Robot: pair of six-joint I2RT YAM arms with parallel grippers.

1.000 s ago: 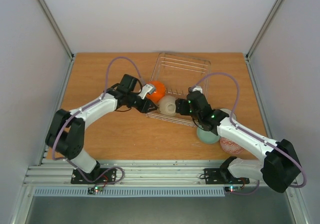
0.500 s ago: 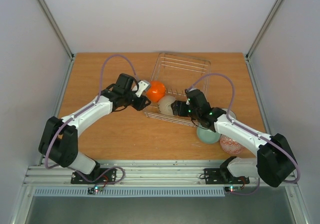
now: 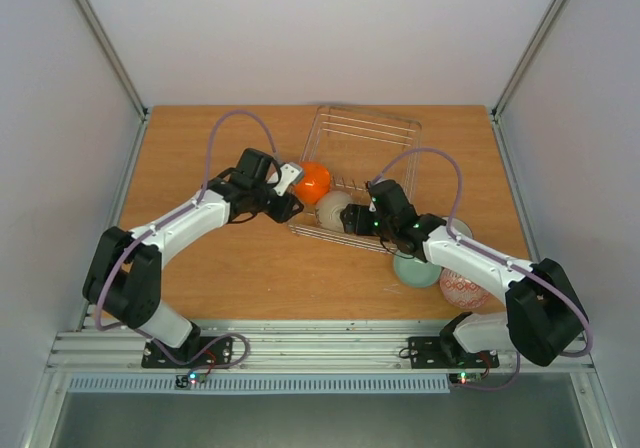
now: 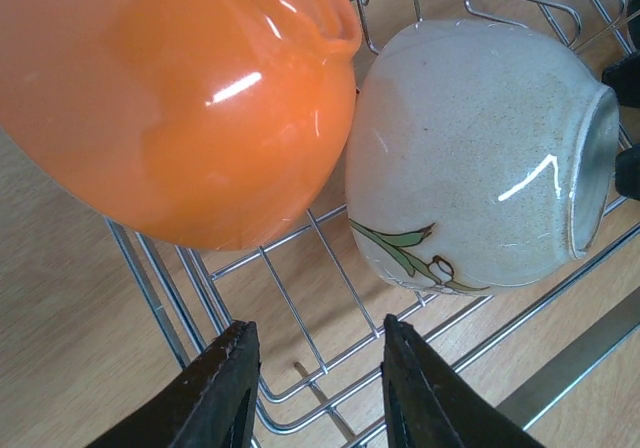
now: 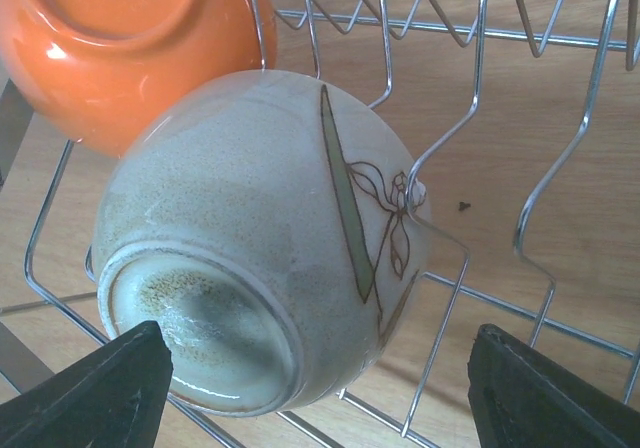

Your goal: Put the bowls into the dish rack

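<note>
The rack point(image 3: 385, 133) sat toward the back of the counter point(image 3: 200, 148), right of centre. Two bowls lay tipped on their sides at its near-left end. The orange bowl point(image 3: 313, 180) was in the left corner. The cream bowl point(image 3: 333, 210), speckled and painted with a leaf sprig, was just right of it and touched its side. The cream bowl's foot pointed to the right, toward the right arm, and a tine rose against its wall.

The left gripper point(image 4: 320, 393) hung low over the rack's near-left edge, just short of the two bowls. Its fingers point(image 4: 225, 388) were a little apart, with only wire and wood between them. It held nothing.

The right gripper point(image 5: 315, 353) faced the cream bowl's foot with its fingers point(image 5: 545, 388) spread wide on either side. The finger on the foot's side sat very close to the bowl, but I could not tell whether it touched. The other finger stood clear, so the bowl was not gripped.

A mint bowl point(image 3: 412, 270) and a red bowl point(image 3: 465, 293) stood on the counter outside the rack, close together beside the right arm.
</note>
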